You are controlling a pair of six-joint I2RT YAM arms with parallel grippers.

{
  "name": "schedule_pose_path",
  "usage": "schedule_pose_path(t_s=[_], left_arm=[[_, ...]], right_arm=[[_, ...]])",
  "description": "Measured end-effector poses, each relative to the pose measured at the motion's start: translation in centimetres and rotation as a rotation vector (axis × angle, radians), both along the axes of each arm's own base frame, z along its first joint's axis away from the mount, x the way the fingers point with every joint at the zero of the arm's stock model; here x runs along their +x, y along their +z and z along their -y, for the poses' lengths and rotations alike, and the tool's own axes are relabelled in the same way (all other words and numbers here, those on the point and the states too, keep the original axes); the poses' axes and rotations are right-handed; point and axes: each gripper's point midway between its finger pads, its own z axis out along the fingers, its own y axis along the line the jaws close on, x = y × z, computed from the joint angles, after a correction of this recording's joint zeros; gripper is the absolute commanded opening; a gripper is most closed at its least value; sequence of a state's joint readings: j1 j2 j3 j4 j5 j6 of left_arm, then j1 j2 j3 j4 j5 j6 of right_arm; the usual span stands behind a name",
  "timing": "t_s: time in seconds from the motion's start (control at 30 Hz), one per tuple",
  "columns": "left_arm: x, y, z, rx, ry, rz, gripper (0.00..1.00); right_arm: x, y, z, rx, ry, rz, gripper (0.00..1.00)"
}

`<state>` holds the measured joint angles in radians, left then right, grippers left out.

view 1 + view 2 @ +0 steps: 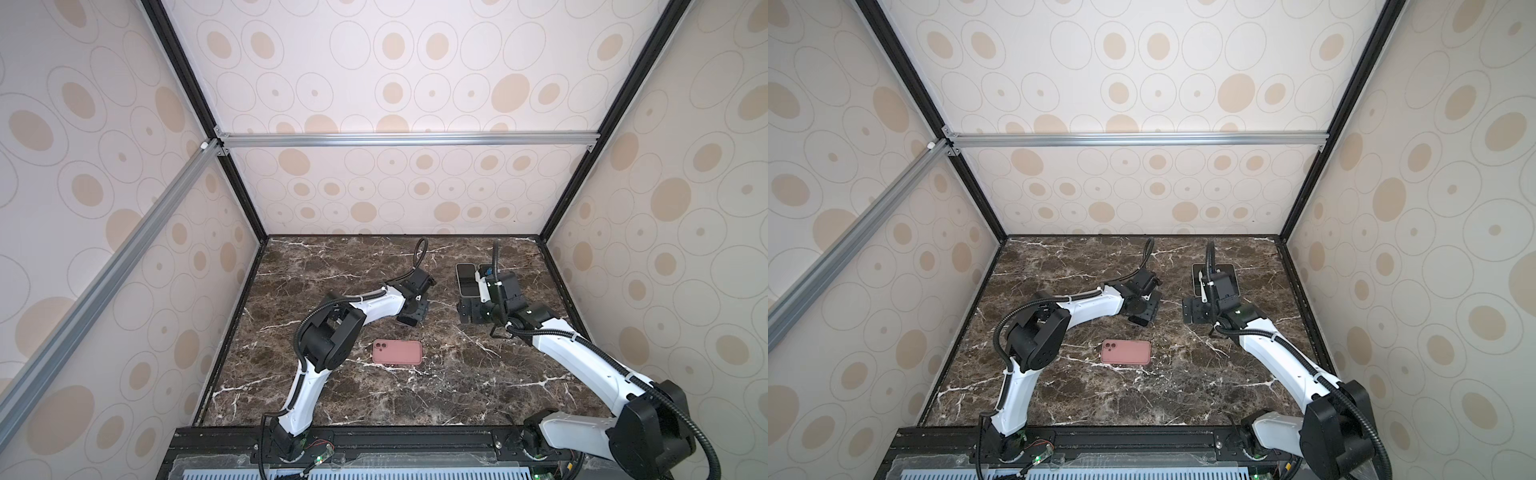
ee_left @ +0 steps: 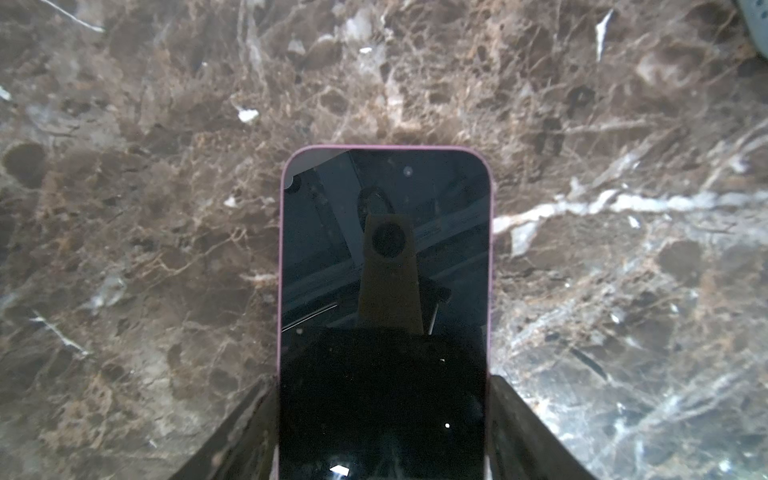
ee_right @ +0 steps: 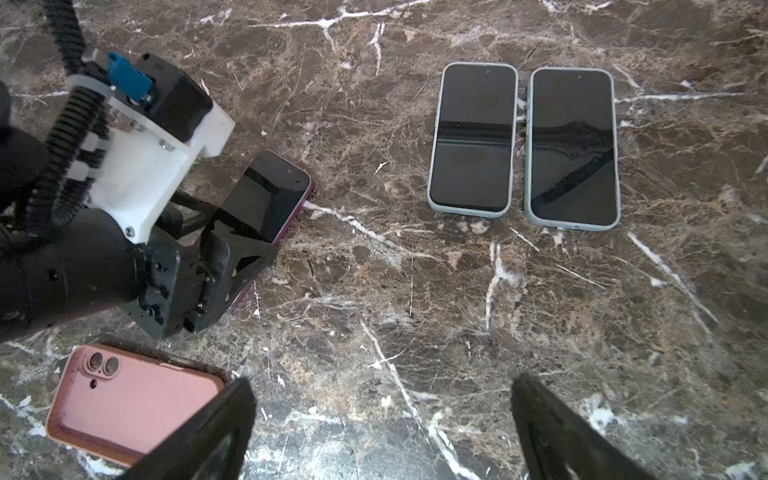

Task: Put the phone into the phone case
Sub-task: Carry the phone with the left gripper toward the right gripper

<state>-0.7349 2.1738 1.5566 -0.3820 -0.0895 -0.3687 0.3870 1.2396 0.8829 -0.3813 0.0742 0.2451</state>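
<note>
The phone (image 2: 384, 291) has a dark screen and a pink-purple rim. It lies face up on the marble table, also seen in the right wrist view (image 3: 266, 199). My left gripper (image 2: 383, 378) straddles its near end, one finger against each long side, shut on it. In both top views the left gripper (image 1: 415, 309) (image 1: 1144, 309) is low at mid-table. The pink phone case (image 1: 397, 352) (image 1: 1126, 352) (image 3: 133, 409) lies flat, just in front of the left gripper. My right gripper (image 3: 382, 386) (image 1: 469, 311) hovers open over bare marble with nothing between its fingers.
Two more phones in pale blue-grey cases (image 3: 471, 139) (image 3: 573, 147) lie side by side at the back right of the table (image 1: 466, 279), partly hidden by the right wrist in the top views. Patterned walls enclose the marble table (image 1: 415, 395) on three sides.
</note>
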Motion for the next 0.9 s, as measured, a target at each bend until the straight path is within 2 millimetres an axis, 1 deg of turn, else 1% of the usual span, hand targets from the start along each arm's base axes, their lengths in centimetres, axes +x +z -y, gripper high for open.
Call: schedule_pose_path(t_s=[0.07, 0.23, 0.37, 0.43, 0.5, 0.6, 0.73, 0.83, 0.9], left_arm=[[0.0, 0.1, 0.0, 0.002, -0.007, 0.002, 0.3], [-0.1, 0.3, 0.2, 0.007, -0.04, 0.006, 0.22], [-0.8, 0.5, 0.1, 0.01, -0.078, -0.006, 0.15], [-1.1, 1.1, 0.0, 0.003, -0.096, -0.007, 0.13], [-1.4, 2.1, 0.1, -0.011, -0.112, 0.002, 0.1], [-1.6, 4.2, 0.2, -0.045, -0.131, 0.034, 0.1], [-1.8, 7.3, 0.7, -0.106, -0.159, 0.085, 0.1], [-2.1, 9.0, 1.1, -0.148, -0.186, 0.112, 0.09], [-2.5, 9.6, 1.1, -0.172, -0.206, 0.12, 0.09]], right_arm=[[-0.1, -0.1, -0.1, 0.011, 0.006, -0.006, 0.92], [-0.3, -0.2, -0.7, 0.042, 0.024, -0.023, 0.88], [-0.5, -0.3, -1.2, 0.07, 0.038, -0.036, 0.87], [-0.6, -0.3, -1.5, 0.085, 0.049, -0.044, 0.86], [-0.7, -0.6, -1.7, 0.092, 0.056, -0.06, 0.85], [-1.0, -1.6, -1.9, 0.094, 0.06, -0.098, 0.83], [-1.3, -2.5, -2.2, 0.124, 0.062, -0.149, 0.82], [-1.5, -2.5, -2.8, 0.187, 0.08, -0.177, 0.82], [-1.5, -2.1, -3.3, 0.247, 0.092, -0.186, 0.81]])
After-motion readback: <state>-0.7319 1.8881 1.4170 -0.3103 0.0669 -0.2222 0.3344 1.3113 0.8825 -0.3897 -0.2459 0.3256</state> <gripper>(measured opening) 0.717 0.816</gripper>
